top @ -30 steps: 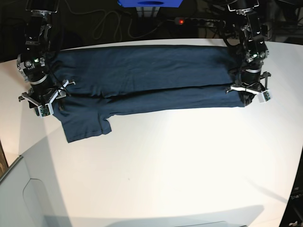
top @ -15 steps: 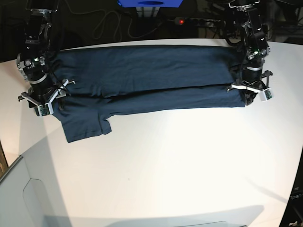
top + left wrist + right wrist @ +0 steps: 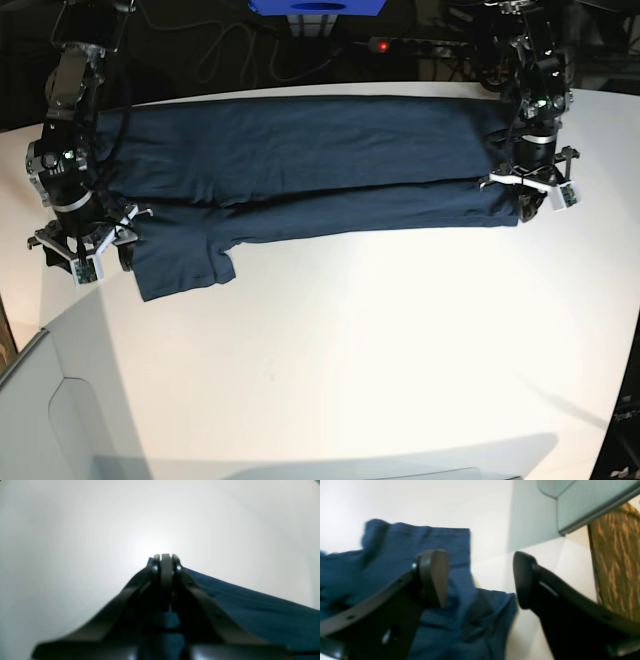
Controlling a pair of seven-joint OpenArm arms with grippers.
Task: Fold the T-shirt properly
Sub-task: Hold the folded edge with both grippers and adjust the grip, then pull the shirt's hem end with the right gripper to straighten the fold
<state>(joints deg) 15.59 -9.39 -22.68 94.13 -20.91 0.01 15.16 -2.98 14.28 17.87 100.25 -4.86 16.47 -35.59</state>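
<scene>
The dark navy T-shirt (image 3: pixel 300 160) lies spread along the far half of the white table (image 3: pixel 360 340), its lower part folded up in a long band, with one sleeve (image 3: pixel 180 265) sticking out toward the front at the left. My left gripper (image 3: pixel 530 200) sits at the shirt's right end; in the left wrist view its jaws (image 3: pixel 164 558) are shut at the corner of the fabric (image 3: pixel 250 610). My right gripper (image 3: pixel 82 258) is just left of the sleeve. In the right wrist view it (image 3: pixel 480 580) is open, empty, above the shirt's edge (image 3: pixel 460 620).
A grey raised panel (image 3: pixel 40 410) lies at the table's front left and also shows in the right wrist view (image 3: pixel 582 507), beside a wood-patterned floor (image 3: pixel 615 567). A blue box (image 3: pixel 318 6), cables and a power strip with a red light (image 3: pixel 380 45) are behind the table.
My right gripper has moved toward the front, off the shirt's left edge to beside the sleeve. My left gripper has shifted slightly to the right at the shirt's right end.
</scene>
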